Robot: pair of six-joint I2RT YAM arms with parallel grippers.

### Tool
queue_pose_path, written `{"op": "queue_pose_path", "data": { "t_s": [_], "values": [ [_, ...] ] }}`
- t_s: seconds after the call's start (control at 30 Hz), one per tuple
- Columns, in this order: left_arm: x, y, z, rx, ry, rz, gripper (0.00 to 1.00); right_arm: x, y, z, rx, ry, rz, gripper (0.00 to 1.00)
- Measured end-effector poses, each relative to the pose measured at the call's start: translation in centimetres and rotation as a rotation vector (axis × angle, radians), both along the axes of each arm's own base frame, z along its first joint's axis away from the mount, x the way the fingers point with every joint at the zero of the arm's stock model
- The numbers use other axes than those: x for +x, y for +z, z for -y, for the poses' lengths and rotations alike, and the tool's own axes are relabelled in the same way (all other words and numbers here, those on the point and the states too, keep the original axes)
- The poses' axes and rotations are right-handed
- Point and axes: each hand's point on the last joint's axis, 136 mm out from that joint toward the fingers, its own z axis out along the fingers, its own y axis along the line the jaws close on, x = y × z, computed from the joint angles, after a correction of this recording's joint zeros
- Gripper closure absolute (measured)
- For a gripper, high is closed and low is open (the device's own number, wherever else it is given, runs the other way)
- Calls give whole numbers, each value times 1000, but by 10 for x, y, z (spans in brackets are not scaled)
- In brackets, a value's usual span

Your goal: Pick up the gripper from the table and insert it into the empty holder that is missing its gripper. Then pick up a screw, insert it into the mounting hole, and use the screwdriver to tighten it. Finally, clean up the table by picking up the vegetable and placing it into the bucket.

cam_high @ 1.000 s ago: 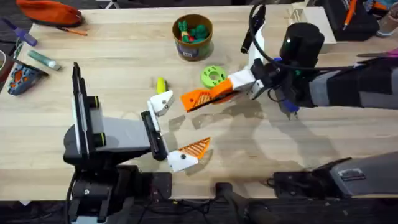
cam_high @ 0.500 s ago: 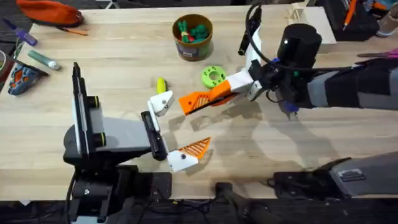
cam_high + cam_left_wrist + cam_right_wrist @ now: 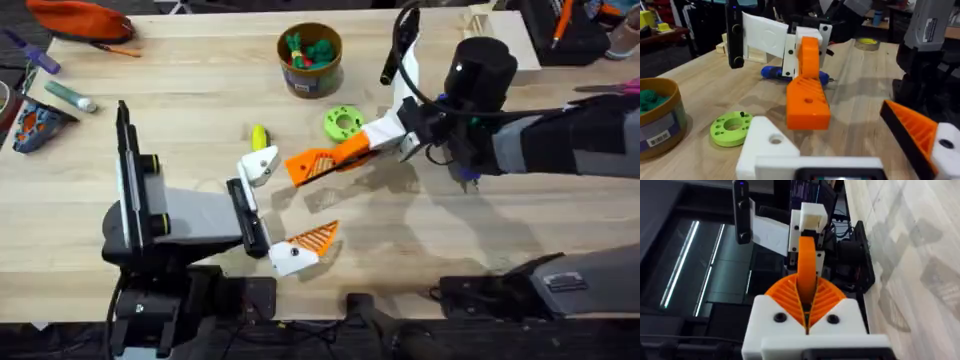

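Overhead: right gripper [image 3: 310,163] squeezes orange gripper [image 3: 322,160], now moved closer to bare holder [image 3: 260,165]. Left gripper [image 3: 285,212] open wide, waiting. Push-in comes next.

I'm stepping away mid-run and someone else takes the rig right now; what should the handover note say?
Right gripper: shut on the gripper, held just short of the holder, not touching it.
Left gripper: open, one finger padded, the holder bare.
Screwdriver: on the table behind the right gripper.
Vegetable: on the table beside the holder.
Bucket: at the far side, other toys inside.
Done: the gripper is picked up.
Left: insert it, fit and tighten a screw, put the vegetable in the bucket.
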Motion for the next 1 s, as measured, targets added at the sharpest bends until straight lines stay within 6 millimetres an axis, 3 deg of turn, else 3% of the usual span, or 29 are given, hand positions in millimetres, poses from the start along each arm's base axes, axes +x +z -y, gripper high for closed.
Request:
{"op": "queue_pose_path", "data": {
  "t_s": [1.0],
  "values": [
    [0,0,0,0,0,0,15,3,-2,-8,-27,-35,-37,993]
  ]
}}
